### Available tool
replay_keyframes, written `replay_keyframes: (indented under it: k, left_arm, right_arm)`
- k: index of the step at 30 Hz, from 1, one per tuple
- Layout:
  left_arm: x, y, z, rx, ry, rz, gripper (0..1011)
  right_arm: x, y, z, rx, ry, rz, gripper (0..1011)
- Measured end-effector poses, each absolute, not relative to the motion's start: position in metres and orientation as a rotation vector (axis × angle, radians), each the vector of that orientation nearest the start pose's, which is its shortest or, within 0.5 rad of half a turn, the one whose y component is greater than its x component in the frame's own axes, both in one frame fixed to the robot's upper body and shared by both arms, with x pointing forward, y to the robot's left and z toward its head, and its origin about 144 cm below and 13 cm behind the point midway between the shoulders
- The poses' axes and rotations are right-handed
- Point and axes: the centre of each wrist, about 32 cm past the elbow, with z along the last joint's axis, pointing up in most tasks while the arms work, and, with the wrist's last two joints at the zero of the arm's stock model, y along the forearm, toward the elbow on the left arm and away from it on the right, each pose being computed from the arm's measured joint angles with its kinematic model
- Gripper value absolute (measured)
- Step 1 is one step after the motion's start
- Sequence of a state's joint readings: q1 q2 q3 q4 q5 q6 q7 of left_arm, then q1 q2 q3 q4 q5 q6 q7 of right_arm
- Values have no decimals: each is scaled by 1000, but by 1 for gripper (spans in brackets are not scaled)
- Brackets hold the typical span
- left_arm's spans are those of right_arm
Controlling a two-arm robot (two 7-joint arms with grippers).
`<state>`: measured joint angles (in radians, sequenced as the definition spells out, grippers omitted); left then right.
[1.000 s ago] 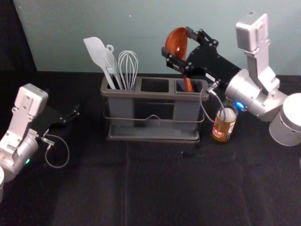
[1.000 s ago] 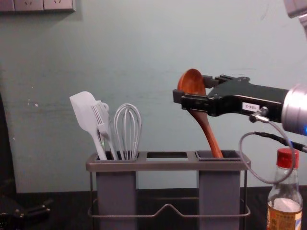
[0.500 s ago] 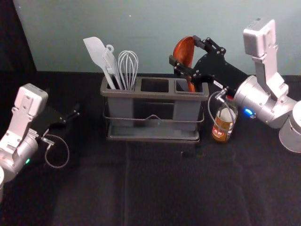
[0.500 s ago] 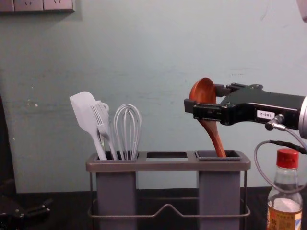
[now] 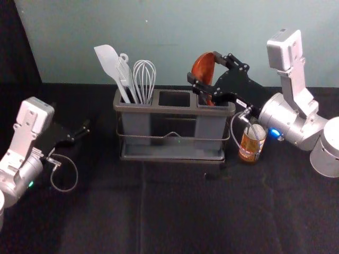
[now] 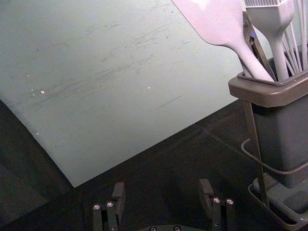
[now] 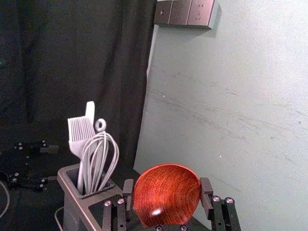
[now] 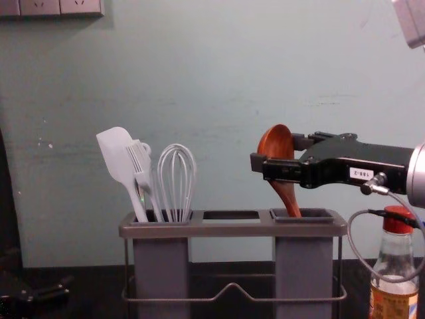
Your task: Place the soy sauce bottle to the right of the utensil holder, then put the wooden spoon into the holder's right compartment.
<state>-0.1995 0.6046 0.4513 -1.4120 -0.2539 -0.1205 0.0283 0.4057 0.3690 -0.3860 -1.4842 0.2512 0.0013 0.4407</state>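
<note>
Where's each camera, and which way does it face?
Head: high, looking forward and down at the utensil holder; both arms show.
Left wrist: mounted there, looking past the open left gripper toward the spatula.
Right wrist: likewise, past the right gripper, closed on the wooden spoon.
Chest: low, facing forward at the holder; both grippers show.
Head and chest share the soy sauce bottle.

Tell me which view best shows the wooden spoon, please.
The chest view, showing the wooden spoon, its bowl and much of its handle. In the head view, the right hand hides more; the right wrist view shows mainly the bowl.
</note>
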Motion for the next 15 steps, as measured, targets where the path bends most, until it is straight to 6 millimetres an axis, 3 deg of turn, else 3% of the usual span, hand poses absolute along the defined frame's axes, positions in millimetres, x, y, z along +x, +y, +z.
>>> replay_keyframes:
  k: [15]
  left_arm:
    - [489, 310, 1140, 304, -285, 1248, 1005]
  right_arm:
    - [547, -230, 1239, -64, -280, -816, 870]
